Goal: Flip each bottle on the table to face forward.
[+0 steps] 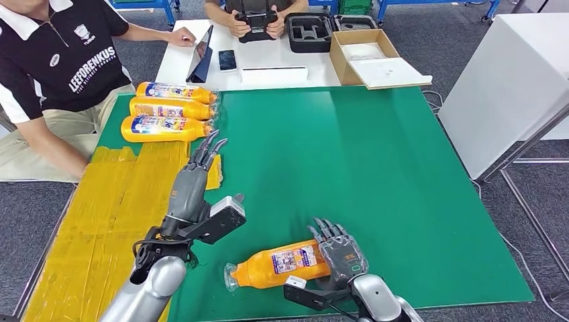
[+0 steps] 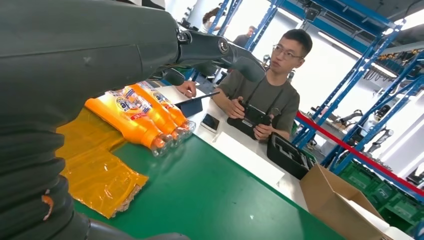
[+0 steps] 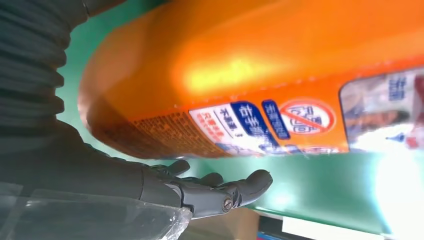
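Note:
An orange bottle (image 1: pixel 282 265) lies on its side near the front edge of the green mat (image 1: pixel 376 174), cap end to the left, label up. My right hand (image 1: pixel 339 253) sits against its base end with the fingers stretched out flat, not wrapped around it. In the right wrist view the bottle (image 3: pixel 260 75) looms close over the straight fingers (image 3: pixel 220 192). My left hand (image 1: pixel 200 168) hovers open over the mat's left part, fingers pointing at three orange bottles (image 1: pixel 168 109) lying side by side at the far left corner. The left wrist view shows those bottles (image 2: pixel 145 117) beyond the hand (image 2: pixel 75 65).
Yellow taped film (image 1: pixel 107 208) covers the mat's left side. Behind the mat is a white table (image 1: pixel 178 64) with a tablet, phone, black case and cardboard box (image 1: pixel 366 57). One person sits at the left, another holds a controller (image 1: pixel 258 23) at the back. A white cabinet (image 1: pixel 510 87) stands right.

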Robot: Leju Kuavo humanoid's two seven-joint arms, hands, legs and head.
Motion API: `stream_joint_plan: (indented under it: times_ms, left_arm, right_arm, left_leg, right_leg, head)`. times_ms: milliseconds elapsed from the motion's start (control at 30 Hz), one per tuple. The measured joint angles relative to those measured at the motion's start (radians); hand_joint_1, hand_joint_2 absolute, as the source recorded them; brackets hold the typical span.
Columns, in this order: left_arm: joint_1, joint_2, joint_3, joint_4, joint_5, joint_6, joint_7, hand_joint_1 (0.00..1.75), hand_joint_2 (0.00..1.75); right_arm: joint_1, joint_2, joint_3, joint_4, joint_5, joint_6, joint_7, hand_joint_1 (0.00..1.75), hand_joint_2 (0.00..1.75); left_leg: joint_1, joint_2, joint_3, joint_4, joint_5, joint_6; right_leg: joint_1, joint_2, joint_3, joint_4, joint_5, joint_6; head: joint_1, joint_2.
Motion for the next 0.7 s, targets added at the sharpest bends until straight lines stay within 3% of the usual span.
stream_joint_plan:
  times_ms: [167, 300, 700]
  left_arm:
    - [-0.003, 0.0, 0.0, 0.006, 0.003, 0.0, -0.002, 0.0, 1.75]
    - [-0.003, -0.001, 0.0, 0.011, 0.003, 0.0, -0.003, 0.0, 1.75]
    - [-0.008, -0.001, 0.001, 0.024, 0.032, 0.009, -0.006, 0.0, 1.75]
  right_arm:
    - [-0.01, -0.006, 0.015, 0.016, 0.003, 0.007, -0.003, 0.38, 1.75]
    - [-0.018, -0.007, 0.019, 0.025, 0.007, 0.007, -0.003, 1.72, 1.75]
    - [-0.057, -0.017, 0.016, 0.063, -0.059, 0.006, -0.027, 1.75, 1.75]
  left_leg:
    - [-0.001, 0.0, 0.004, 0.0, -0.006, 0.0]
    - [-0.001, 0.0, 0.004, 0.0, -0.006, 0.0]
    - [-0.002, 0.0, 0.006, 0.0, 0.006, 0.002]
  right_leg:
    - [0.0, 0.0, -0.002, -0.001, 0.0, 0.0]
    - [0.0, 0.0, -0.002, -0.001, 0.003, 0.002]
    - [0.002, 0.0, 0.009, 0.0, 0.005, 0.004]
  head:
    - [0.0, 0.0]
    - [0.0, 0.0]
    - [0.0, 0.0]
